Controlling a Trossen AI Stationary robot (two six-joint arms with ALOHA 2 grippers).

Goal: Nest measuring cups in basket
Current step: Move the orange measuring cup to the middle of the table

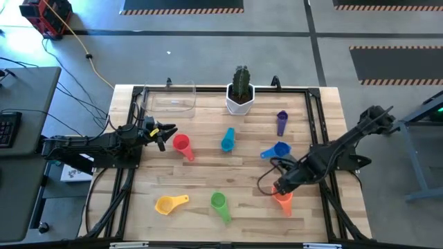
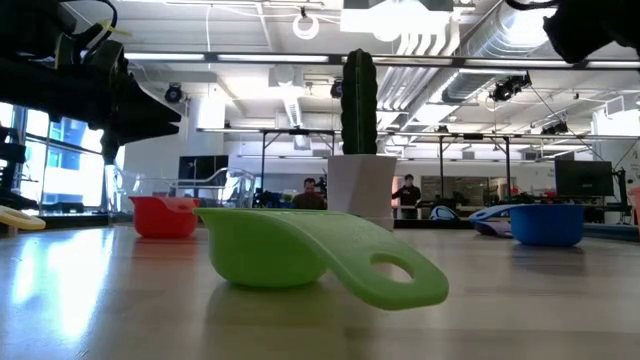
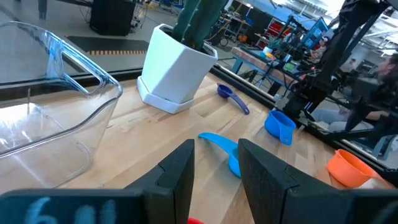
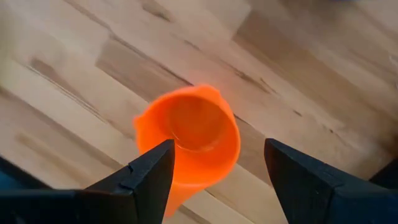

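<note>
Orange cup [image 4: 189,140] sits between the right gripper [image 4: 214,180] jaws, part-open, not gripping. Left gripper [image 1: 166,133] jaws part-open, empty, just beside the red cup [image 1: 182,144].

You see seven measuring cups on the pale, wood-grained bench [image 1: 208,173]: red [image 1: 182,144], light blue [image 1: 228,140], dark blue [image 1: 277,150], purple [image 1: 282,122], orange [image 1: 283,200], green [image 1: 219,203] and yellow [image 1: 168,204]. The basket [image 1: 171,99] is clear, and a dark green cactus [image 1: 240,81] stands in a white pot [image 1: 240,102]. Both arms are black.
</note>
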